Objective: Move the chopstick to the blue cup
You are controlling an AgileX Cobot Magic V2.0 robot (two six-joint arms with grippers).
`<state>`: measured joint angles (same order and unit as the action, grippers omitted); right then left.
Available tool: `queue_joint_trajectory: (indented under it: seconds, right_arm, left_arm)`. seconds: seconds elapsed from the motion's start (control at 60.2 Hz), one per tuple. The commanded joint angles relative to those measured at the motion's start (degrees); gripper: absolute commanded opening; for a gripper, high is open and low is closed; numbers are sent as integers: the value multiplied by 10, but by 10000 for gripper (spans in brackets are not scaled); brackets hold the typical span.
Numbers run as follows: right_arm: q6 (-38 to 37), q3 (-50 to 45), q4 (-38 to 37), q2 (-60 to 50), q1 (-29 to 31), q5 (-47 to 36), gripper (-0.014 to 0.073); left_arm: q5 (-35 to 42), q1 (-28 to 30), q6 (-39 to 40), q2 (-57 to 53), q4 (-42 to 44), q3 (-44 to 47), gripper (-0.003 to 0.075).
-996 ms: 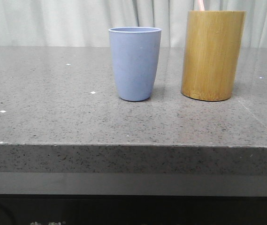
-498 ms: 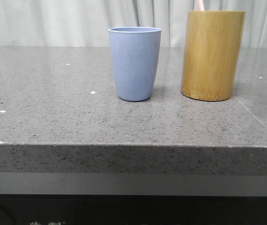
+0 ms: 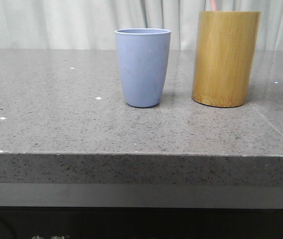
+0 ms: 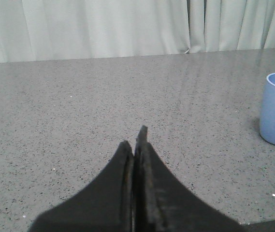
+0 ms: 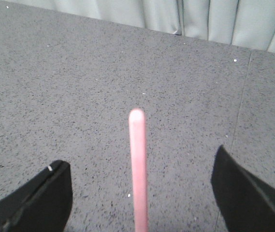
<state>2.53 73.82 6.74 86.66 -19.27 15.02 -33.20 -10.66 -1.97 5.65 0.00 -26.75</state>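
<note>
Right gripper (image 5: 139,193): spread wide, straddling chopstick (image 5: 138,164) for grasp; left gripper (image 4: 135,145) clenched empty, idle; blue cup (image 3: 142,67) awaiting.

Periwinkle-blue cup (image 3: 142,67), yellow-brown streaked bamboo holder (image 3: 225,59), pale pink chopstick (image 5: 138,169), grey speckled counter (image 3: 56,114), whitish curtain (image 3: 56,22), black grippers (image 4: 135,140).

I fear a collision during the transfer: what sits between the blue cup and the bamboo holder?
Nothing: in the front view only bare countertop separates the blue cup from the bamboo holder.
</note>
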Motion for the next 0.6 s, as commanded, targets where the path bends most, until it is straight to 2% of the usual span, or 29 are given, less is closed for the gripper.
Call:
queue_joint_trajectory:
  seconds: [0.0, 0.05, 0.199, 0.315, 0.448, 0.581]
  right_arm:
    - [2, 33, -9, -6, -1, -47, 582]
    - [2, 34, -9, -5, -1, -47, 534]
    - [2, 34, -9, -7, -1, -47, 262]
    - [2, 34, -9, -7, -1, -47, 106]
    - [2, 34, -10, -7, -1, -53, 13]
    - [2, 37, -15, -15, -1, -54, -7]
  left_arm:
    - [50, 1, 5, 7, -7, -14, -19]
    - [50, 1, 5, 7, -7, -14, -19]
    - [50, 1, 5, 7, -7, -14, -19]
    - [50, 1, 5, 7, -7, -14, -19]
    - [50, 1, 5, 7, -7, -14, -19]
    - [50, 1, 5, 7, -7, -14, -19]
